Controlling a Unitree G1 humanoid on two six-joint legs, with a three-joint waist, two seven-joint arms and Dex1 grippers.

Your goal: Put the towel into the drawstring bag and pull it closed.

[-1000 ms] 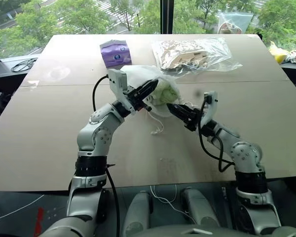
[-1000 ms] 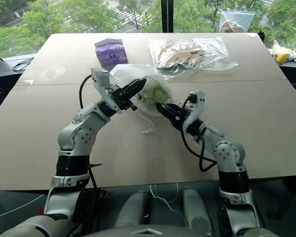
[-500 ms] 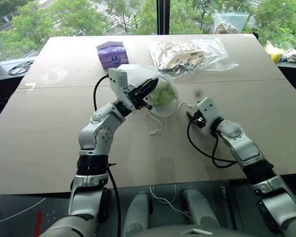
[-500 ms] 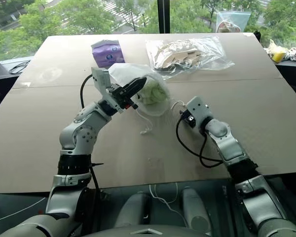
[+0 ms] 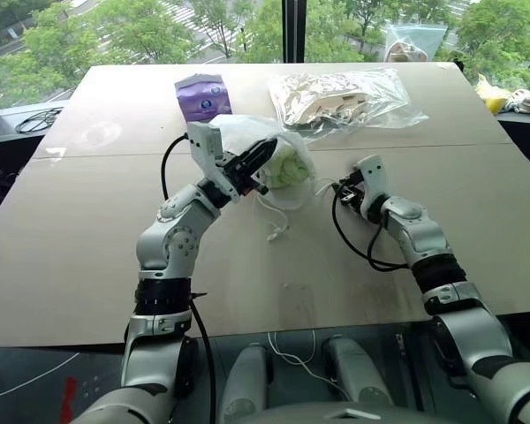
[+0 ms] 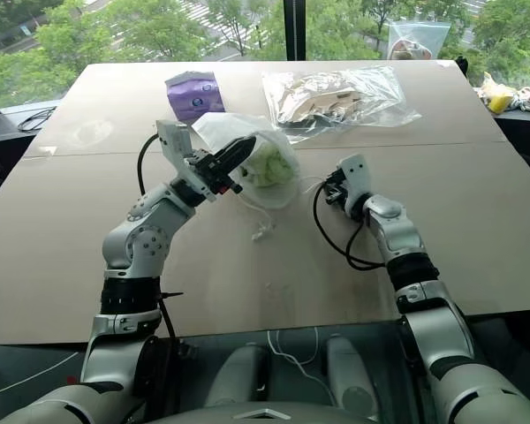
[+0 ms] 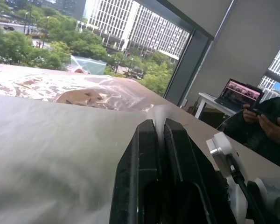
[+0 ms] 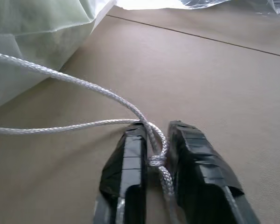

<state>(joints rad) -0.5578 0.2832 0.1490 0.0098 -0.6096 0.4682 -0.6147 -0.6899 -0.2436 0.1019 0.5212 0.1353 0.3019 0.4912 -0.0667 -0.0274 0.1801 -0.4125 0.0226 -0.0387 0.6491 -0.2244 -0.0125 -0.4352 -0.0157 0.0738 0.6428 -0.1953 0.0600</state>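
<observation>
**Closing on the cord to draw the bag shut**

I have the bag [image 5: 278, 159] held up off the worktop [image 5: 88, 247] near its centre, with the towel [image 5: 287, 166] already inside, showing pale green through the thin cloth. My left tool [image 5: 263, 152] is clamped on the bag's fabric at the gathered edge; the wrist view shows its fingers together with white cloth pinched between them. My right tool [image 8: 155, 161] sits at about 3 o'clock from the bag, low on the worktop, and is closing on the cord [image 8: 84, 88], with the knot right between the fingers.

Handling, as I judge it: the bag is light, limp and slippery, so it will follow any tug unless the left side anchors it. The towel is soft and bulky and should stay put. The cord is thin and could slide through the fingers; the knot is the best place to hold, since it gives a stop.

Compared with a second ago, the right tool was open and raised close to the bag's mouth; it has since dropped lower, out toward 3 o'clock, and is closing on the cord. The left tool has kept its grip and place. A second cord end [image 5: 274, 235] dangles at 6 o'clock from the bag.
</observation>
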